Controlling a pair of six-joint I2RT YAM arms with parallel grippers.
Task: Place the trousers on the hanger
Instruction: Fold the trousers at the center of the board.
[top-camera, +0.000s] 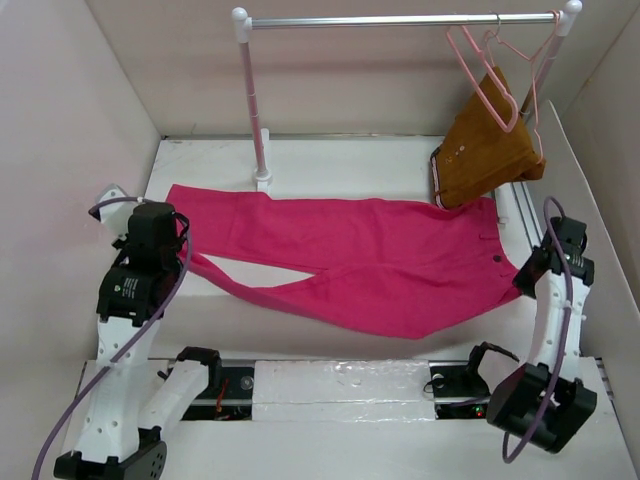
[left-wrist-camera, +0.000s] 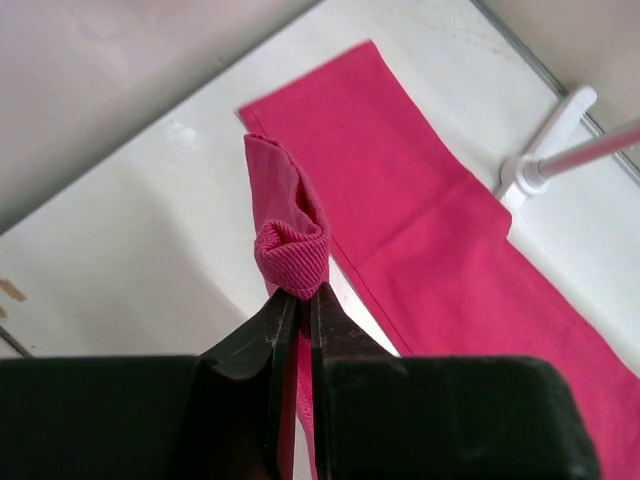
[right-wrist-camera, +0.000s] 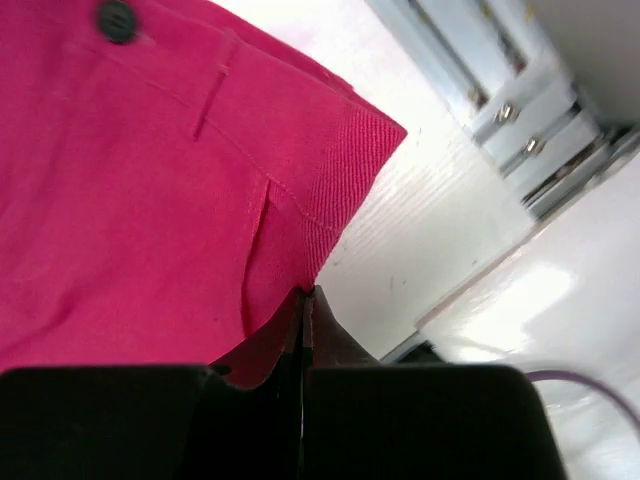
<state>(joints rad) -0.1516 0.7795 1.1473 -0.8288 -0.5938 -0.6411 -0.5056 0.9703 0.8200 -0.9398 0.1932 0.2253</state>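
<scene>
Item 1: trousers (top-camera: 380, 260), magenta-pink, lying flat across the middle of the bench (top-camera: 350, 160). The waist is to the right, the legs run left, and the near leg angles toward my left arm.

Item 2: my left claw (left-wrist-camera: 300, 295), at the left end, pinched narrow on a bunched fold of leg cloth. That fold stands lifted above the bench.

Item 3: my right claw (right-wrist-camera: 305, 295), at the right end, fingers pressed together on the edge of the waist near a dark button (right-wrist-camera: 117, 18).

Item 4: hanger (top-camera: 480, 85), pale pink, one of a few alike, hooked on the silver rail (top-camera: 400, 20) at far right, well apart from the trousers.

Item 5: mustard-brown garment (top-camera: 490, 150), hanging below those hangers, its lower edge just above the trousers' waist.
</scene>
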